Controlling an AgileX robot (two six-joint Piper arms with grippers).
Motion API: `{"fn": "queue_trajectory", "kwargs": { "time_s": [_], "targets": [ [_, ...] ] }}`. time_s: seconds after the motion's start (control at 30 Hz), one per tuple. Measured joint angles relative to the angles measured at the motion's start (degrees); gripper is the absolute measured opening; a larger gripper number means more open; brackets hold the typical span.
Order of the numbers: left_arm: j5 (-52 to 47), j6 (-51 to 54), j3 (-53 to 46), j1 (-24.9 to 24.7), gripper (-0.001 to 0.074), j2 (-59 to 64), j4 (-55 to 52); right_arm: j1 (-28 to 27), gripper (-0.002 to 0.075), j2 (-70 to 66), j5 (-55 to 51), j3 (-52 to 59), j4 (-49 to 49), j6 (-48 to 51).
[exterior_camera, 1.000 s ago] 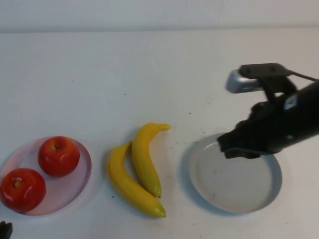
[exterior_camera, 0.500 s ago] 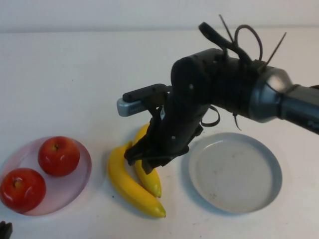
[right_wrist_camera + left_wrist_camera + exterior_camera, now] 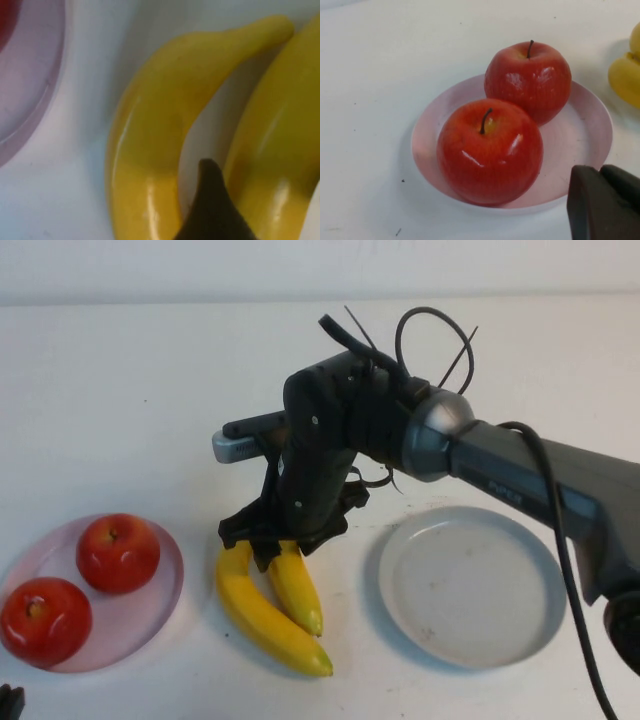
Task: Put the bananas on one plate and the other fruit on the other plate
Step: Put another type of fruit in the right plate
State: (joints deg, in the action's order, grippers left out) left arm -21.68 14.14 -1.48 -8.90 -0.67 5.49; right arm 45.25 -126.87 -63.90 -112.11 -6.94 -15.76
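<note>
Working on the banana pick, with the apples (image 3: 118,552) already sitting on the pink plate (image 3: 150,625) at near left and the grey plate (image 3: 470,590) lying bare at near right.

Seeing the right gripper (image 3: 272,545) low over the far ends of the bananas (image 3: 262,620), which are lying on the table between the two plates, nearer the pink one. Reading its fingers as spread and holding nothing, with one dark fingertip (image 3: 210,200) poking into the gap between the two bananas in the right wrist view. Not seeing the second fingertip clearly.

Parking the left gripper (image 3: 8,702) at the near-left corner, just beside the pink plate; open or closed not readable.

Doing it well, as a judgement:
- straddling one banana only, probably the right banana (image 3: 298,590), and closing across its width rather than along it
- gripping nearer the middle than the far end, to avoid the glossy skin swinging or slipping out
- lifting straight up before moving right, so as not to drag the left banana (image 3: 255,615) along, since the two are touching
- setting down with the curve inside the grey rim

Noting orientation: both bananas lying side by side, long axes running diagonally from far-left to near-right, greenish tips pointing near-right, far ends hidden under the gripper. Bulging toward the near left, curving alike.
</note>
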Motion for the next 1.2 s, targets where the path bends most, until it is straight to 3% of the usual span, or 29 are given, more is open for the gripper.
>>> {"fn": "queue_trajectory", "kwargs": {
  "time_s": [0.2,0.37,0.8,1.03,1.2],
  "targets": [
    [0.0,0.0,0.0,0.0,0.0002,0.0,0.0,0.0,0.0391,-3.71,-0.01,-1.94,0.77,-0.54],
    [0.0,0.0,0.0,0.0,0.0002,0.0,0.0,0.0,0.031,-4.65,-0.11,-1.97,1.06,-0.58],
    [0.0,0.0,0.0,0.0,0.0002,0.0,0.0,-0.7,0.0311,1.45,-5.58,-0.64,4.29,-1.24],
    [0.0,0.0,0.0,0.0,0.0002,0.0,0.0,-5.78,0.0311,14.93,-5.08,16.56,6.41,-4.86],
    [0.0,0.0,0.0,0.0,0.0002,0.0,0.0,-10.87,0.031,24.73,1.7,32.14,6.94,-7.87]
  ]
}}
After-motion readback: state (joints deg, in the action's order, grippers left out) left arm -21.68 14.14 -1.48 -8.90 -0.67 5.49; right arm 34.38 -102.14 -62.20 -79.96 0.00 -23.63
